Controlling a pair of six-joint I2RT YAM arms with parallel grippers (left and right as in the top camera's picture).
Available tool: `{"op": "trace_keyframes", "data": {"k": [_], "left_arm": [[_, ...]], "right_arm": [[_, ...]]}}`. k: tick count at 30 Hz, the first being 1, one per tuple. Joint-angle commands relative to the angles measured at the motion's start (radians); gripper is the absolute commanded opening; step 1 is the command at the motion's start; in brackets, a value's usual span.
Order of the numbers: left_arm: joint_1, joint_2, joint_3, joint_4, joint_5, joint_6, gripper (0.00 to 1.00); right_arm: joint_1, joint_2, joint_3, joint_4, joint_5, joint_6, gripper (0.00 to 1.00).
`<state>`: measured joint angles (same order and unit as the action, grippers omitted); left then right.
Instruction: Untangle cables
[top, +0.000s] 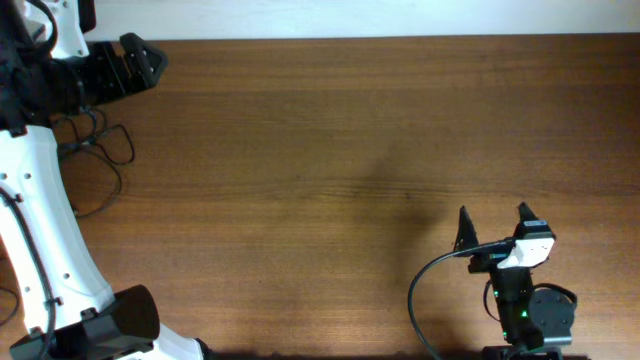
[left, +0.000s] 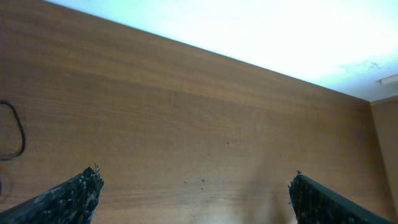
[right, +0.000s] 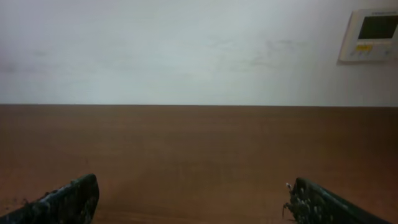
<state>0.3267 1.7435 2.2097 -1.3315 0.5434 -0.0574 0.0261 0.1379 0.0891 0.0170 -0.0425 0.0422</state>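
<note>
The cables (top: 128, 143) are thin black cords lying in loose loops at the table's far left, partly hidden under my left arm. One loop also shows at the left edge of the left wrist view (left: 22, 134). My left gripper (top: 155, 58) is at the back left, just above and beyond the cords, pointing right. In its wrist view the left gripper (left: 196, 186) is open with only bare wood between the fingers. My right gripper (top: 494, 222) is at the front right, far from the cords. In its wrist view the right gripper (right: 193, 199) is open and empty.
The wooden table (top: 330, 150) spans the whole view. A thicker black arm cable (top: 425, 285) curves beside the right arm base. A white wall with a small control panel (right: 370, 34) stands beyond the table's far edge.
</note>
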Motion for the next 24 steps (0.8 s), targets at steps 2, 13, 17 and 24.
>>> {"op": "trace_keyframes", "data": {"k": [2, 13, 17, 24], "left_arm": [[0.001, 0.003, -0.002, 0.002, 0.01, -0.003, 0.99], [0.001, 0.003, -0.002, 0.002, 0.01, -0.003, 1.0], [0.001, 0.003, -0.002, 0.002, 0.01, -0.003, 0.99], [0.001, 0.003, -0.002, 0.002, 0.01, -0.003, 0.99]], "right_arm": [[-0.007, -0.061, -0.06, 0.005, -0.006, -0.001, 0.99], [-0.007, -0.135, -0.084, -0.085, -0.065, -0.002, 0.99], [-0.007, -0.135, -0.084, -0.085, -0.065, -0.001, 0.99], [-0.007, -0.135, -0.084, -0.085, -0.065, -0.002, 0.99]]}}
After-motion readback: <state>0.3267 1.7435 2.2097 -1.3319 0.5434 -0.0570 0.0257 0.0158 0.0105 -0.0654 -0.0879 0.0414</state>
